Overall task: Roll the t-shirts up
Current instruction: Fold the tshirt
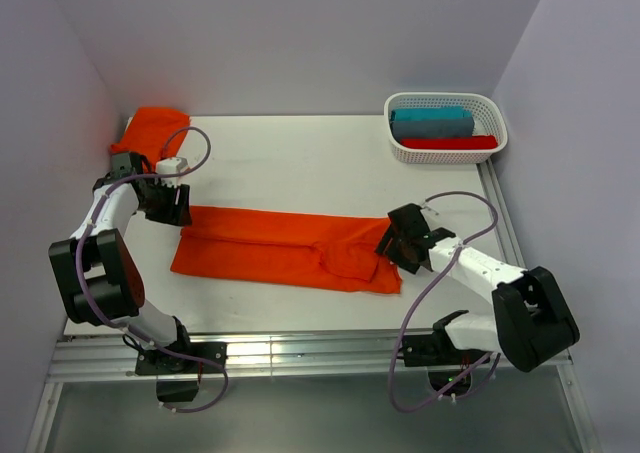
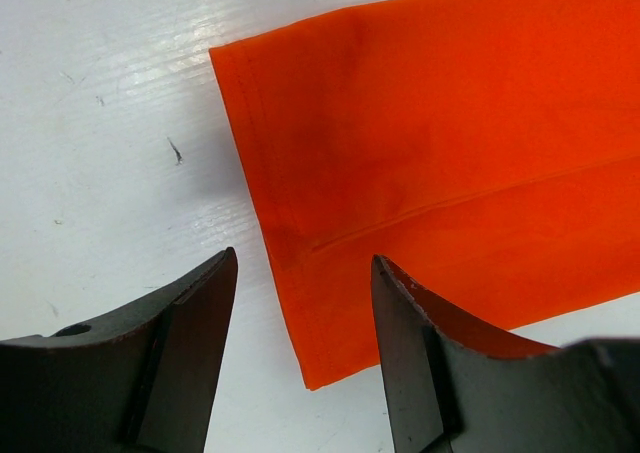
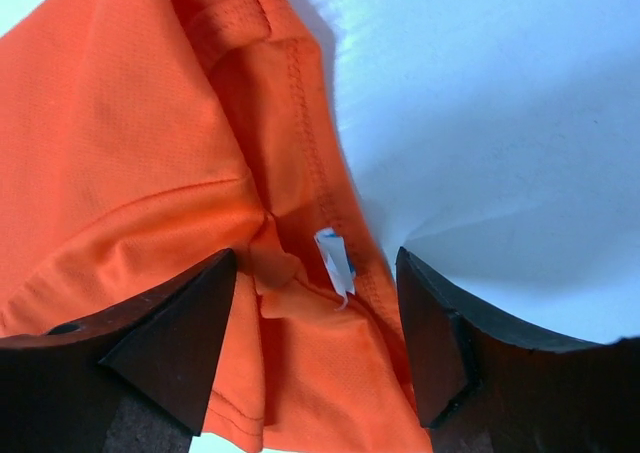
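One orange t-shirt lies folded into a long flat strip across the middle of the table. Its left hem corner shows in the left wrist view. My left gripper hovers over that corner, open, and its fingers straddle the edge without gripping it. My right gripper is over the bunched collar end, where a white label shows. It is open with fabric lying loose between the fingers. A second orange t-shirt lies crumpled in the back left corner.
A white lattice basket stands at the back right and holds a teal roll and a red roll. Purple walls close in the table on the left, back and right. Bare white tabletop lies behind the strip.
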You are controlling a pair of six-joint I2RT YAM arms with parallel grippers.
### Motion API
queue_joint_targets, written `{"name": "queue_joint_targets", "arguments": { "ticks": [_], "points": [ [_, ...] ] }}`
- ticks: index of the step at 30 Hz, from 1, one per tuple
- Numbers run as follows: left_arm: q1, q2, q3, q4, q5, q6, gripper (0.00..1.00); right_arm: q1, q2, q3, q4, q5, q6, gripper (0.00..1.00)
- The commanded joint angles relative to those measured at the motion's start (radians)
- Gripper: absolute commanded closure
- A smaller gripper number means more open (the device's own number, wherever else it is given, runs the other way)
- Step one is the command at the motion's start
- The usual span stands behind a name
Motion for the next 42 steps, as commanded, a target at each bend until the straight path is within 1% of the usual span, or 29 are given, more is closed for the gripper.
{"name": "queue_joint_targets", "arguments": {
  "ticks": [1, 3, 6, 9, 11, 12, 14, 15, 18, 20, 24, 29, 32, 33, 35, 36, 38, 40, 41, 42],
  "points": [
    [0.003, -0.022, 0.023, -0.010, 0.041, 0.017, 0.38, -0.013, 0.044, 0.014, 0.045, -0.017, -0.018, 0.29],
    [0.003, -0.023, 0.023, -0.010, 0.041, 0.014, 0.39, -0.013, 0.056, 0.011, 0.045, -0.016, -0.017, 0.32],
    [0.003, -0.023, 0.020, -0.008, 0.043, 0.015, 0.39, -0.013, 0.039, -0.004, 0.071, -0.022, -0.013, 0.40],
    [0.003, -0.020, 0.020, -0.008, 0.048, 0.012, 0.39, -0.016, 0.070, 0.031, 0.044, -0.010, -0.032, 0.51],
    [0.003, -0.019, 0.022, -0.008, 0.048, 0.012, 0.39, -0.017, 0.093, 0.055, 0.027, -0.001, -0.047, 0.55],
    [0.003, -0.019, 0.023, -0.007, 0.045, 0.011, 0.39, -0.017, 0.099, 0.066, 0.016, 0.009, -0.053, 0.65],
    [0.003, -0.017, 0.023, -0.005, 0.041, 0.007, 0.39, -0.019, 0.118, 0.095, -0.016, 0.030, -0.067, 0.78],
    [0.003, -0.019, 0.023, -0.005, 0.041, 0.009, 0.39, -0.028, 0.125, 0.106, -0.028, 0.035, -0.073, 0.88],
    [0.003, -0.013, 0.029, -0.007, 0.038, 0.001, 0.39, -0.052, 0.165, 0.155, -0.080, 0.062, -0.105, 0.97],
    [0.003, -0.008, 0.032, -0.008, 0.037, 0.000, 0.39, -0.069, 0.182, 0.195, -0.109, 0.093, -0.130, 0.98],
    [0.003, 0.004, 0.039, -0.013, 0.038, -0.006, 0.38, -0.135, 0.214, 0.243, -0.153, 0.137, -0.184, 0.98],
    [0.003, 0.053, 0.054, -0.025, 0.054, -0.011, 0.37, -0.252, 0.249, 0.287, -0.165, 0.154, -0.265, 0.97],
    [0.001, 0.098, 0.077, -0.047, 0.095, -0.016, 0.36, -0.286, 0.289, 0.329, -0.185, 0.179, -0.288, 0.82],
    [0.000, 0.113, 0.100, -0.056, 0.112, -0.016, 0.36, -0.289, 0.297, 0.339, -0.191, 0.193, -0.290, 0.71],
    [-0.003, 0.142, 0.124, -0.073, 0.153, -0.022, 0.36, -0.287, 0.289, 0.358, -0.217, 0.210, -0.279, 0.58],
    [-0.008, 0.167, 0.147, -0.090, 0.167, -0.025, 0.35, -0.287, 0.259, 0.361, -0.226, 0.211, -0.274, 0.47],
    [-0.011, 0.196, 0.169, -0.105, 0.210, -0.034, 0.35, -0.273, 0.216, 0.361, -0.257, 0.217, -0.247, 0.38],
    [-0.016, 0.211, 0.195, -0.126, 0.260, -0.046, 0.34, -0.247, 0.141, 0.367, -0.300, 0.220, -0.199, 0.37],
    [-0.017, 0.228, 0.201, -0.133, 0.276, -0.054, 0.34, -0.229, 0.115, 0.366, -0.301, 0.184, -0.185, 0.37],
    [-0.026, 0.236, 0.212, -0.137, 0.285, -0.063, 0.34, -0.167, 0.069, 0.367, -0.295, 0.162, -0.167, 0.37]
  ]
}}
